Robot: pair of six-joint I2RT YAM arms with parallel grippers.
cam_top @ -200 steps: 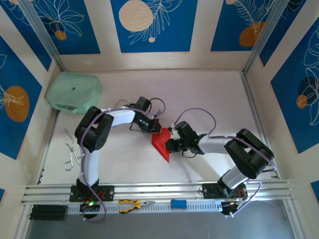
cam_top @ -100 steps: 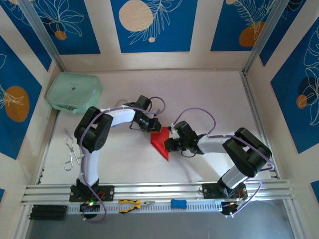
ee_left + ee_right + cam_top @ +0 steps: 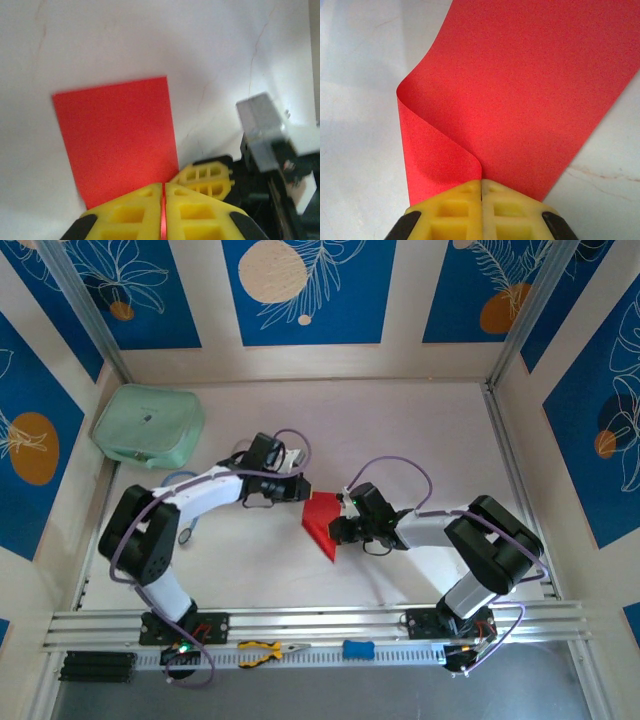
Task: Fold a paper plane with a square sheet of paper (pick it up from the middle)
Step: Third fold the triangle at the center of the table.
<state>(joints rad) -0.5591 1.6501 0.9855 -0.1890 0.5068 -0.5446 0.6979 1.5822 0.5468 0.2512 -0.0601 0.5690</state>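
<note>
Mid-table, right hand pinches paper.

My hand pinches the red paper where its fold curls over the white counter.

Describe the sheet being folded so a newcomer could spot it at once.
On the white table, look mid-table where the two arms' tips meet. The sheet of paper lies there, pinched by the right gripper. It alone is bright red; the corner pouch is mint green.
</note>
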